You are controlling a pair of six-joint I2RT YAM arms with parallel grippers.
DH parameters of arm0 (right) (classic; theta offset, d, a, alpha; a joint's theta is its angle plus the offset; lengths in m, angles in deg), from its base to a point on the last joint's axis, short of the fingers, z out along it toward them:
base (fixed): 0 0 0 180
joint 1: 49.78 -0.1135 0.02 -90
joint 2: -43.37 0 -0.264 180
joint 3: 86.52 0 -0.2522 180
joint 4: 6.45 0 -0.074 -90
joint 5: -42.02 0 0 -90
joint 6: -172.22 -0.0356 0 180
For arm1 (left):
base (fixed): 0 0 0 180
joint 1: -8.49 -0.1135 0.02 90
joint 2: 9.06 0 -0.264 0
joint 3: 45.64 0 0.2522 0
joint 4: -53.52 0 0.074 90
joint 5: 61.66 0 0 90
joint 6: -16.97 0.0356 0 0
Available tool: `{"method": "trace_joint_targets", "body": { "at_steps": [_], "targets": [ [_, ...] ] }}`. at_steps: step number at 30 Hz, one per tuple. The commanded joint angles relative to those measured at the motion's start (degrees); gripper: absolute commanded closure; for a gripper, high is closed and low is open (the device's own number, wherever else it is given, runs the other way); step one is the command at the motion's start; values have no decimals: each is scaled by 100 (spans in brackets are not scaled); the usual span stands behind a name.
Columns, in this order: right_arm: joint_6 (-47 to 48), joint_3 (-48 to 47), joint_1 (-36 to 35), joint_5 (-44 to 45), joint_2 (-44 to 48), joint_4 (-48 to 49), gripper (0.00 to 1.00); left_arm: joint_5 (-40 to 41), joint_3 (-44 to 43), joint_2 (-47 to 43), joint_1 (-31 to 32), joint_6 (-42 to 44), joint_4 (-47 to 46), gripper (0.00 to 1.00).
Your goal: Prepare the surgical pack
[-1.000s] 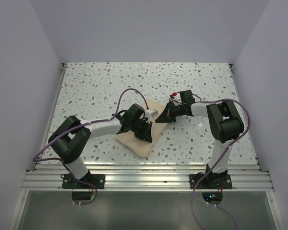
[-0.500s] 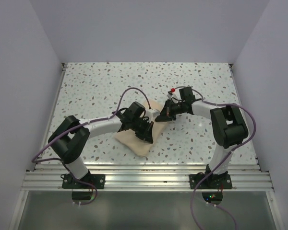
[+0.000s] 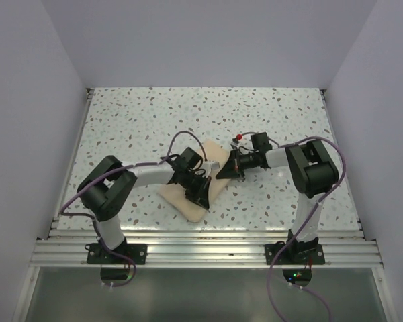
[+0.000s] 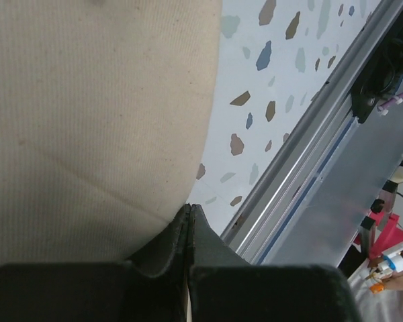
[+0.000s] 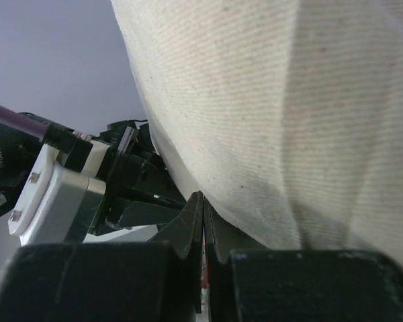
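Inspection of the present state, from my remote station.

**Location.** The surgical pack (image 3: 181,200) lies on the speckled table (image 3: 134,121), roughly midway between the two arms and nearer their bases than the far wall. It is a folded tan bundle, flat on the surface.

**Orientation.** I judge its long axis to run diagonally. The near end points towards the aluminium rail (image 4: 302,168) at the table's front edge, and the far end leans away and slightly to the right. One rounded flank faces the rail.

**Left tool** (image 4: 189,213). The fingers are together, with the tips sitting right at the pack's rounded right-hand edge, where cloth meets table.

**Right tool** (image 5: 201,204). The fingers are likewise together. They are set low against the far-right side of the bundle, and cloth fills the view above them.

**Reservation.** Both wrist views are too close and too dark at the tips. I cannot tell whether either tool has a thin ply of wrap nipped between its fingers or merely bears against the fabric.

**Reason for the arrangement, in my judgement.**
- The tools meet the bundle along the same right-hand edge, so neither steadies it against the other's push.
- Closed fingers make a narrow blunt wedge, suited to tucking or creasing a fold rather than lifting.
- The low approach angle of both tools fits work along the bottom edge of the wrap.
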Motion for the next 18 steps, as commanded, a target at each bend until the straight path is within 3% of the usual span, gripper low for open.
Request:
{"method": "trace_joint_targets", "body": {
  "at_steps": [1,12,18],
  "targets": [
    [82,-68,-1,955,-658,143,100,1402,-145,542,-448,236,742,100],
    [-226,-648,324,954,-1256,399,100,1966,-1692,1685,-1459,1194,1692,100],
    [-419,-1079,333,1060,-1476,416,100,2168,-2264,1879,-1758,975,1650,100]
  ]
}}
